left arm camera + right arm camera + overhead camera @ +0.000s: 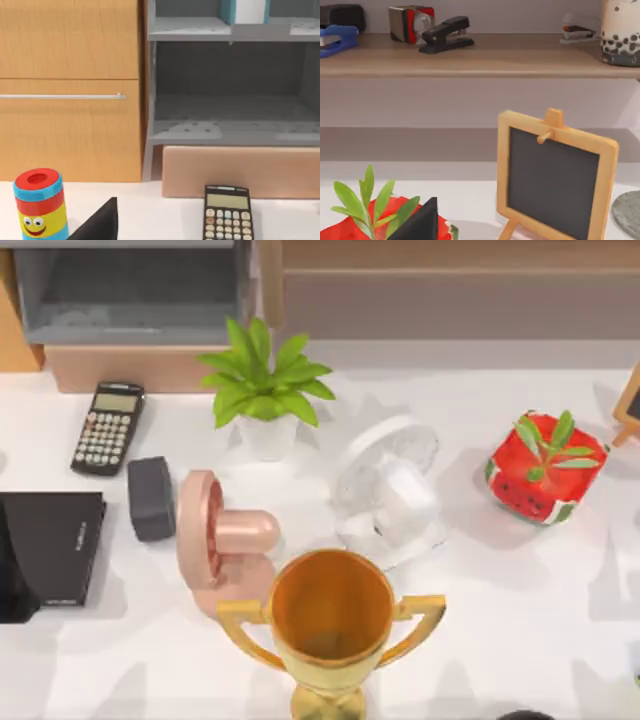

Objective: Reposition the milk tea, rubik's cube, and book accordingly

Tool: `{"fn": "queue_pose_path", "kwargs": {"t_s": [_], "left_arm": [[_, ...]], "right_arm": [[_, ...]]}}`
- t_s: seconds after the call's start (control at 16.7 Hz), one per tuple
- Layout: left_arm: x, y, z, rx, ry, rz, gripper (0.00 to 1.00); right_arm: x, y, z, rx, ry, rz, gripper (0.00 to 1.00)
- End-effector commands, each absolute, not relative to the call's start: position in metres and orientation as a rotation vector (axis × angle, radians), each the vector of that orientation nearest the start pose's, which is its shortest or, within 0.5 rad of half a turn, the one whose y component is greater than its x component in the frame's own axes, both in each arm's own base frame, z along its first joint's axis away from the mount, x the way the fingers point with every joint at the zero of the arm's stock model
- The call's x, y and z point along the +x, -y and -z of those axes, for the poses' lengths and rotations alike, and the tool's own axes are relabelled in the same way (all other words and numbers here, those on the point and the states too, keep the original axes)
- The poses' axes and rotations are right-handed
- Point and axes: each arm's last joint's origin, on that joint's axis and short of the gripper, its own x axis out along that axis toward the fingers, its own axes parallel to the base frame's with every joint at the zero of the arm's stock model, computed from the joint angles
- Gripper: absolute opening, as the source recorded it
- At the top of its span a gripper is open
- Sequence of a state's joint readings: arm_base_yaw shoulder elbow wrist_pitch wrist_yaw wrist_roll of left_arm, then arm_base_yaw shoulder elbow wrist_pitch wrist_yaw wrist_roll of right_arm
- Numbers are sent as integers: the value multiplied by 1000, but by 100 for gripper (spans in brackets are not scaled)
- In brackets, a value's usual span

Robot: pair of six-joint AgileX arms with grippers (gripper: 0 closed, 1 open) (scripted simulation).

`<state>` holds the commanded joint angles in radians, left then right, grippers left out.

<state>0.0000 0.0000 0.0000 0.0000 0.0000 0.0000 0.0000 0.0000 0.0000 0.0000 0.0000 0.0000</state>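
The book (245, 10), teal-blue with whitish page edges, stands upright on the upper grey shelf (200, 27) of the back-left cabinet. The milk tea (620, 32), a cup with dark pearls, stands on the wooden wall shelf (470, 57) at the back right. The rubik's cube is out of view. A dark tip of my left gripper (100, 222) hangs low over the table's left end, facing the cabinet. A dark tip of my right gripper (420, 222) sits at the right end, in front of the watermelon plant pot (370, 215), holding nothing that I can see.
On the table are a calculator (108, 427), a black slab (60, 545), a dark grey box (151, 498), a pink fan (220, 535), a white fan (390, 490), a leafy plant (262, 390), a gold trophy (330, 625) and a small blackboard easel (555, 175). A colourful can (40, 202) stands far left; staplers (445, 32) line the wooden shelf.
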Motion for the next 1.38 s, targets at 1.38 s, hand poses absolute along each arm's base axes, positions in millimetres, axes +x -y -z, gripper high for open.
{"fn": "queue_pose_path", "kwargs": {"t_s": [1.38], "left_arm": [[106,1,-160,0,0,0,100]], "right_arm": [[356,115,-233,-2,-29,14,100]]}}
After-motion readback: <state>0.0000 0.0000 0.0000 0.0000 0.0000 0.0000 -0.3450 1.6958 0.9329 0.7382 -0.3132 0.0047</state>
